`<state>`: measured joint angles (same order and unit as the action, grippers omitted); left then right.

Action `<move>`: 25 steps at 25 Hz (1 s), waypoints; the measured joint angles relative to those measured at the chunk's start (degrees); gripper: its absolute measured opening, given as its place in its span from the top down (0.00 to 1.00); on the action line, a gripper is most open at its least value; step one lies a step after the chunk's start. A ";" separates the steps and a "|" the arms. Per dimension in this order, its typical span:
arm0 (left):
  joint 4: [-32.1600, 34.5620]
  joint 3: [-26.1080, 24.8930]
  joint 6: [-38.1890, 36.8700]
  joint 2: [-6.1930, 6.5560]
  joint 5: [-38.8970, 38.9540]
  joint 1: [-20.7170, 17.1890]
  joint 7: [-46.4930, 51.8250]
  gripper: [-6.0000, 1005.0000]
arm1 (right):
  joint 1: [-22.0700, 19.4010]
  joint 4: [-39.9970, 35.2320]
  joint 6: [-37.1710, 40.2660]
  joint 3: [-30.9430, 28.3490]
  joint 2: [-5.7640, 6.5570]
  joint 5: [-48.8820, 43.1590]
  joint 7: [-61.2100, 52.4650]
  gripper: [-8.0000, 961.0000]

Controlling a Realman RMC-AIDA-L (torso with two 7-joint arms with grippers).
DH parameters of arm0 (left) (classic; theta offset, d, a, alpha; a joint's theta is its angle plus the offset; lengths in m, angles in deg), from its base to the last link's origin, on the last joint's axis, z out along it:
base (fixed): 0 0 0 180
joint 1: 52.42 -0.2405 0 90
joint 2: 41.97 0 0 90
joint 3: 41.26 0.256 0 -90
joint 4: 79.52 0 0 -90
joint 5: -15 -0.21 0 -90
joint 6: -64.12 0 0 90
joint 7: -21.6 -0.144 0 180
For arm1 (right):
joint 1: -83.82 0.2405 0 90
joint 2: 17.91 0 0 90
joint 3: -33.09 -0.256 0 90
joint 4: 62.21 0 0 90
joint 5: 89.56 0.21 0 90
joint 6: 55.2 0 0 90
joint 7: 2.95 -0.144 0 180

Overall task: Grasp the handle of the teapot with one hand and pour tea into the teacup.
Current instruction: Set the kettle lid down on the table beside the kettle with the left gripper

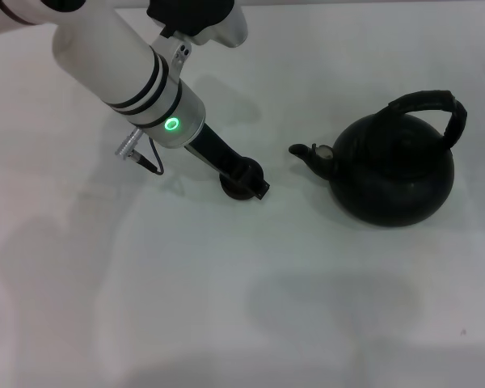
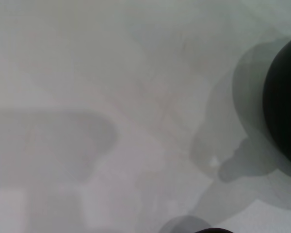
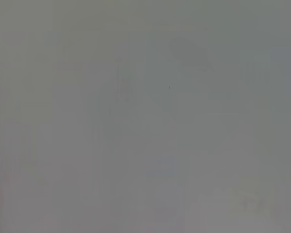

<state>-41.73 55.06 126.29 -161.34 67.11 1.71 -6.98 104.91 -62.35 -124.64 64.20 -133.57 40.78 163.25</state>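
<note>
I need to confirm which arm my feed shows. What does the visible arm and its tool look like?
The left arm is white with black bands, a silver collar bearing a lit green ring, and a looping black cable. Its tool is black. The right arm is not in view.

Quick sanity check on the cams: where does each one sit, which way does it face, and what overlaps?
Head view: on the robot's head, looking forward and down at the table; shows the left arm, its left tool over the teacup, and the teapot with its handle.
Left wrist view: on the left wrist, facing the table; no own fingers visible.
Right wrist view: on the right wrist; only blank grey surface.
Shared: head and left wrist views both show the teapot.
</note>
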 joint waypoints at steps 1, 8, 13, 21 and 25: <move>0.00 0.00 0.01 0.01 -0.02 0.00 -0.01 0.27 | 0.00 0.01 0.00 0.00 0.00 0.00 0.00 0.19; 1.57 -0.02 1.39 0.32 -0.14 -0.33 -0.15 0.20 | 0.00 0.06 0.00 0.00 0.00 0.00 0.00 0.19; 2.08 -0.26 2.65 0.40 -0.25 -0.55 -0.19 0.15 | 0.00 0.06 0.00 0.00 0.00 0.00 0.00 0.19; 2.37 -0.42 4.33 0.49 -1.46 -0.75 0.00 0.13 | -0.08 0.06 0.00 0.00 0.00 0.00 0.00 0.19; 2.61 -0.52 5.67 0.48 -1.84 -0.88 0.17 0.13 | -0.23 0.06 0.00 -0.06 0.00 0.00 0.00 0.19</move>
<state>-39.12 54.55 131.96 -160.86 65.27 0.84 -6.82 104.69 -62.29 -124.63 64.14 -133.57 40.78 163.25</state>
